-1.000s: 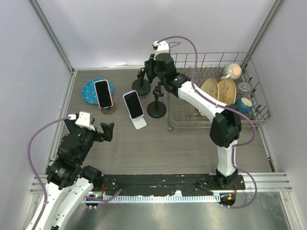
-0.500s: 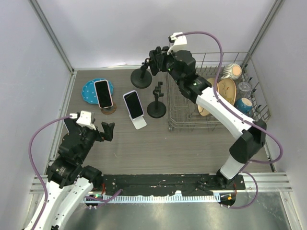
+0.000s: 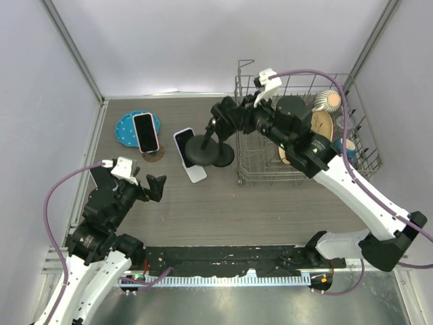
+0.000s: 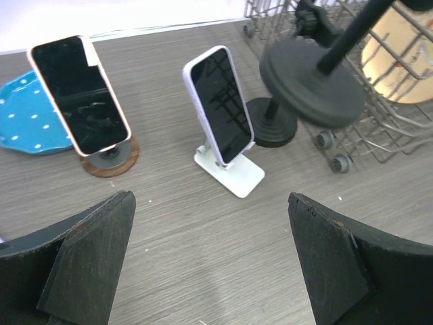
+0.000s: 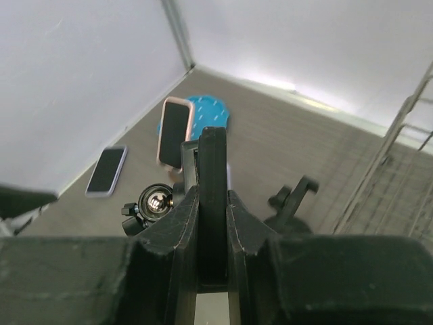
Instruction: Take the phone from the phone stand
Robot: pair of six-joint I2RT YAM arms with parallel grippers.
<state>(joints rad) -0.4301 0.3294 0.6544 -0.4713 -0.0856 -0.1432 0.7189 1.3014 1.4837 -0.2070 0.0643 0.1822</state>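
Pinching a tilted black stand [image 4: 308, 78] with right gripper [image 3: 218, 125], upper centre. Left gripper [image 4: 210, 200] spread, left of centre. White phone [image 4: 220, 105] leaning on white stand [image 4: 233, 172].

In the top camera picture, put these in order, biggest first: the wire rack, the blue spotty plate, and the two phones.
1. Wire rack.
2. Blue spotty plate, partly behind a phone.
3. Pink-edged phone and white-edged phone look about alike: a tie.
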